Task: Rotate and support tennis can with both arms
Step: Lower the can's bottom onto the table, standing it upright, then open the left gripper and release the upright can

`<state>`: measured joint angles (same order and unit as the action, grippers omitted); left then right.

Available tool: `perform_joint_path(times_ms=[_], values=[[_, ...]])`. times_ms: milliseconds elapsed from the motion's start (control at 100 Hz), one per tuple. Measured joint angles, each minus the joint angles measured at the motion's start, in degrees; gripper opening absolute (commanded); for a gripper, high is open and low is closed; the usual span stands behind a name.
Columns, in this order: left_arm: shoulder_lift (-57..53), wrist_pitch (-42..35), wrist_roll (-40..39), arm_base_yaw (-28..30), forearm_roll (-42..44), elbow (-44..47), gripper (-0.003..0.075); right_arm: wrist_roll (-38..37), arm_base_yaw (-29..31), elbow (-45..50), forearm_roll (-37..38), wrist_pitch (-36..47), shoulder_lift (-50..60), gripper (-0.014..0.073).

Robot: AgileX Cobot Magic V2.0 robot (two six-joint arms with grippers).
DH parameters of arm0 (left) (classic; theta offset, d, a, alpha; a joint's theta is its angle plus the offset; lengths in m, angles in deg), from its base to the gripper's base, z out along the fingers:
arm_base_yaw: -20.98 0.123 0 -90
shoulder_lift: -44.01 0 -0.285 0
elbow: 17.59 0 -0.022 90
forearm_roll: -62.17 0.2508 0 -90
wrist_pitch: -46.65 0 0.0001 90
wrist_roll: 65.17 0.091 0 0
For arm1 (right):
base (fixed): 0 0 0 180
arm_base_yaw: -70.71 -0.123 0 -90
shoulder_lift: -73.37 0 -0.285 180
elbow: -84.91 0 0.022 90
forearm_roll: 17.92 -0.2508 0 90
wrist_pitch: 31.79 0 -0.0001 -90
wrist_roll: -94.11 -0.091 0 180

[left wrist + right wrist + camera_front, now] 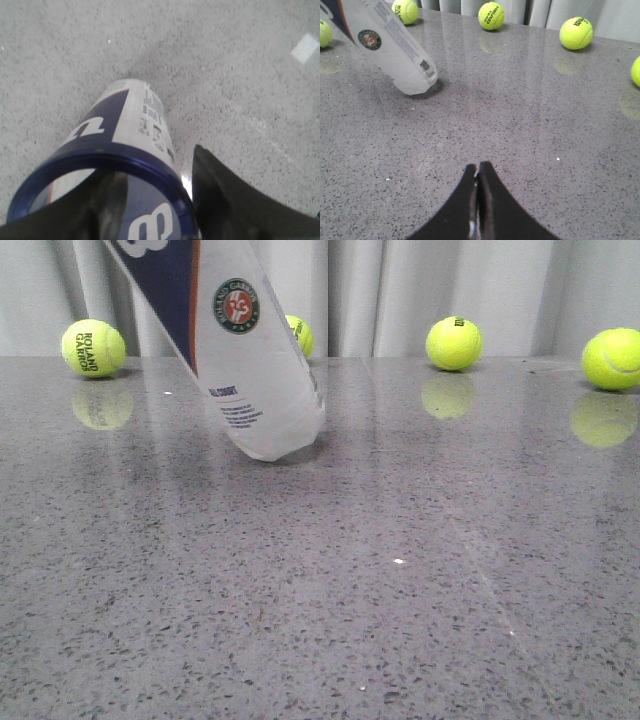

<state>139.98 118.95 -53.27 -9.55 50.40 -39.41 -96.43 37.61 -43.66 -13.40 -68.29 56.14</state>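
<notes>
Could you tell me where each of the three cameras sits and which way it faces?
Front view: low over the table, facing forward at the tilted tennis can and tennis balls along the curtain; no robot parts show.
Left wrist view: on the left arm, looking down the can; the left gripper straddles its navy rim.
Right wrist view: on the right arm, facing across the table; the right gripper is shut, empty.
Shared: front and right wrist views both show the can's Roland Garros badge.
</notes>
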Motion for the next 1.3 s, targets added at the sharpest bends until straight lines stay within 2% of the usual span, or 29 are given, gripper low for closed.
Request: perform_joint_path(times_ms=[500,1000,1110,1260,1300], values=[[12.8,0.0,0.0,-1.9,-1.7,-17.1,0.0302,0.0,0.0,0.0,0.0,0.0,0.0,-0.0067],[14.5,0.1,0.0,-2.0,-2.3,-21.7,0.0288,0.0,0.0,0.0,0.0,0.0,0.0,-0.0067],[13.8,-0.9,0.0,-2.0,-2.7,-21.8,0.021,0.0,0.0,0.0,0.0,0.0,0.0,-0.0067],[10.7,-4.7,0.0,-2.0,-4.2,-21.3,-0.0022,0.0,0.0,0.0,0.0,0.0,0.0,-0.0067],[9.6,-6.0,0.0,-2.0,-4.5,-20.7,-0.002,0.0,0.0,0.0,0.0,0.0,0.0,-0.0067]])
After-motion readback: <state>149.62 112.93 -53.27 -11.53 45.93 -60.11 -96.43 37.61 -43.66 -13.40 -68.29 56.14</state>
